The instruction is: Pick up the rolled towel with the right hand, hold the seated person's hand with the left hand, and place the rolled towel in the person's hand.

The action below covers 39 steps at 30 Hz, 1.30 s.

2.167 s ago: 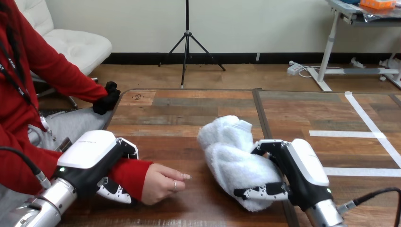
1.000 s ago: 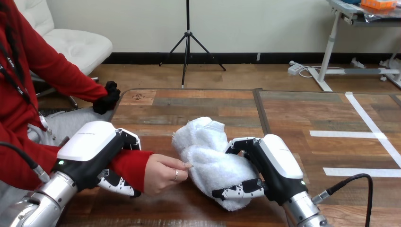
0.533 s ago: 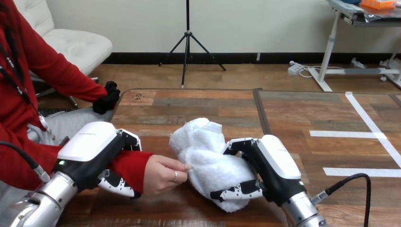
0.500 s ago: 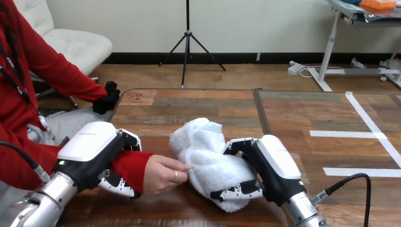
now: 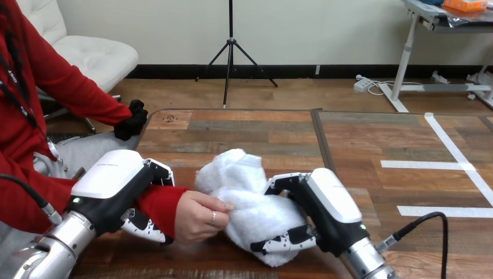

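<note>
The right hand [image 5: 328, 203] is closed around the rolled towel [image 5: 247, 195]. Its fingers [image 5: 285, 239] wrap the near side and its thumb crosses the top, so the roll sits in its grasp and sticks out past its fingertips toward the left hand [image 5: 113, 183]. The left hand is curled round the person's wrist over the red sleeve [image 5: 154, 206], with its fingers under the sleeve and its thumb above. The person's hand [image 5: 200, 216] lies just beyond the left hand's fingertips. Its own fingertips touch the towel, and it is loosely bent rather than spread.

The main risk is likely to be the handover. The person's palm does not face the roll, so the towel may press against the fingers instead of settling into the hand. If the right hand lets go before the person's fingers close, the towel could drop to the desk [image 5: 232, 125] or loosen out of its roll. The left hand grips cloth, which could slide and let the wrist turn.

By count: one rolled towel, two robot hands, one person's hand at the towel, two desks.
</note>
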Each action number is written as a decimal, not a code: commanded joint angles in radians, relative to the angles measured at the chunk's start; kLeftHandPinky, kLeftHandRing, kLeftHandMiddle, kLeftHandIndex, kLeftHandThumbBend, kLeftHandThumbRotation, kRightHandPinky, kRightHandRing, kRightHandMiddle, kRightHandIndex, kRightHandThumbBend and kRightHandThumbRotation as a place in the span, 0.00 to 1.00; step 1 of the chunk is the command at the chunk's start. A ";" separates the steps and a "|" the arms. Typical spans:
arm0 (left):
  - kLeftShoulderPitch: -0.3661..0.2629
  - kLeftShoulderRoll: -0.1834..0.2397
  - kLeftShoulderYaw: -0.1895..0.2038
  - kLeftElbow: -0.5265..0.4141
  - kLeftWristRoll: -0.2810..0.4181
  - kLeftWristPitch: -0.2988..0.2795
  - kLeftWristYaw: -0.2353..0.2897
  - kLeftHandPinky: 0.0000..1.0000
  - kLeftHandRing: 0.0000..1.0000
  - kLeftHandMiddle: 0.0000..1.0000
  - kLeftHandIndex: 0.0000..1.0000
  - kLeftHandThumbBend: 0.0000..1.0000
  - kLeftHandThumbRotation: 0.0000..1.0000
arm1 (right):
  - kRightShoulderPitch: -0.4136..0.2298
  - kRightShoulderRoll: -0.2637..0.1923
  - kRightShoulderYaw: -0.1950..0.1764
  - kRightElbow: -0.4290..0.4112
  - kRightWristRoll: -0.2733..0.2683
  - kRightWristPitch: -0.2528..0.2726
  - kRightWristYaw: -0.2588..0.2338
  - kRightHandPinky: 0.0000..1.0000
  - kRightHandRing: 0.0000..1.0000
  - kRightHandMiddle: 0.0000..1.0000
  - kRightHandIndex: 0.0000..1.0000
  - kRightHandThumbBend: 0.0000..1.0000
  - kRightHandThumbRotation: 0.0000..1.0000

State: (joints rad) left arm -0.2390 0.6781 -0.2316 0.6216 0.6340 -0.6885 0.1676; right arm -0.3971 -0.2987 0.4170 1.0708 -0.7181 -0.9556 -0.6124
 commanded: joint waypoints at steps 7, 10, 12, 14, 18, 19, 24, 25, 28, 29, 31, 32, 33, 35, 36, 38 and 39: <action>-0.190 -0.073 0.009 -0.033 -0.021 -0.085 0.059 0.32 0.33 0.37 0.39 0.99 0.00 | -0.006 0.027 0.007 -0.179 0.017 -0.086 0.026 0.07 0.10 0.13 0.12 0.72 0.00; -0.194 -0.076 0.007 -0.025 -0.019 -0.084 0.059 0.32 0.33 0.37 0.39 0.99 0.00 | 0.003 0.024 0.006 -0.205 0.013 -0.091 0.026 0.07 0.10 0.13 0.12 0.72 0.00; -0.200 -0.080 0.006 -0.015 -0.015 -0.087 0.062 0.32 0.33 0.37 0.39 0.99 0.00 | 0.015 0.023 0.003 -0.234 0.021 -0.097 0.041 0.07 0.09 0.13 0.12 0.72 0.00; -0.204 -0.083 0.004 -0.005 -0.013 -0.090 0.066 0.32 0.33 0.37 0.39 0.99 0.00 | 0.026 0.023 0.000 -0.257 0.031 -0.097 0.058 0.07 0.09 0.13 0.11 0.72 0.00; -0.210 -0.087 0.003 0.011 -0.009 -0.095 0.071 0.32 0.33 0.37 0.39 0.99 0.00 | 0.046 0.024 -0.006 -0.297 0.045 -0.094 0.083 0.06 0.09 0.13 0.11 0.70 0.00; -0.211 -0.087 0.003 0.014 -0.008 -0.096 0.072 0.32 0.33 0.37 0.39 0.99 0.00 | 0.049 0.024 -0.008 -0.304 0.047 -0.093 0.087 0.06 0.09 0.12 0.11 0.70 0.00; -0.220 -0.093 0.002 0.035 -0.006 -0.107 0.075 0.32 0.33 0.37 0.39 0.98 0.00 | 0.076 0.026 -0.016 -0.364 0.059 -0.095 0.115 0.06 0.08 0.12 0.11 0.70 0.00; -0.222 -0.094 0.002 0.040 -0.005 -0.108 0.075 0.32 0.33 0.37 0.39 0.98 0.00 | 0.078 0.027 -0.018 -0.370 0.059 -0.094 0.118 0.06 0.08 0.12 0.11 0.70 0.00; -0.227 -0.095 0.000 0.051 -0.002 -0.110 0.077 0.32 0.33 0.37 0.39 0.98 0.00 | 0.092 0.030 -0.022 -0.398 0.071 -0.097 0.136 0.05 0.08 0.12 0.11 0.71 0.00; -0.228 -0.096 -0.001 0.053 -0.001 -0.110 0.078 0.32 0.33 0.37 0.39 0.98 0.00 | 0.099 0.030 -0.023 -0.413 0.079 -0.097 0.148 0.05 0.08 0.12 0.10 0.71 0.00; -0.229 -0.097 -0.001 0.057 0.001 -0.111 0.080 0.32 0.33 0.37 0.39 0.97 0.00 | 0.109 0.030 -0.025 -0.433 0.090 -0.094 0.165 0.05 0.08 0.12 0.10 0.71 0.00; -0.231 -0.097 -0.001 0.062 0.001 -0.112 0.081 0.32 0.33 0.37 0.39 0.97 0.00 | 0.118 0.030 -0.026 -0.449 0.100 -0.094 0.177 0.05 0.08 0.12 0.10 0.71 0.00; -0.232 -0.098 -0.002 0.065 0.002 -0.113 0.082 0.32 0.33 0.37 0.39 0.97 0.00 | 0.124 0.030 -0.027 -0.459 0.106 -0.094 0.185 0.05 0.08 0.12 0.10 0.72 0.00; -0.234 -0.099 -0.003 0.072 0.005 -0.115 0.085 0.32 0.33 0.37 0.39 0.97 0.00 | 0.136 0.032 -0.031 -0.482 0.117 -0.095 0.198 0.05 0.08 0.12 0.10 0.72 0.00; -0.236 -0.100 -0.003 0.077 0.007 -0.117 0.088 0.32 0.33 0.37 0.39 0.97 0.00 | 0.140 0.034 -0.034 -0.489 0.121 -0.096 0.203 0.05 0.08 0.12 0.10 0.72 0.00; -0.240 -0.101 -0.005 0.086 0.012 -0.120 0.094 0.32 0.33 0.37 0.40 0.97 0.00 | 0.152 0.035 -0.037 -0.514 0.129 -0.092 0.216 0.05 0.08 0.12 0.10 0.72 0.00; -0.241 -0.101 -0.005 0.089 0.015 -0.122 0.097 0.32 0.33 0.37 0.40 0.97 0.00 | 0.159 0.035 -0.038 -0.528 0.134 -0.088 0.225 0.05 0.08 0.12 0.10 0.72 0.00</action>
State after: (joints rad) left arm -0.2878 0.6431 -0.2329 0.7101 0.6463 -0.7605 0.1852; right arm -0.2156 -0.3040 0.3832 0.7784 -0.6446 -0.9796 -0.4317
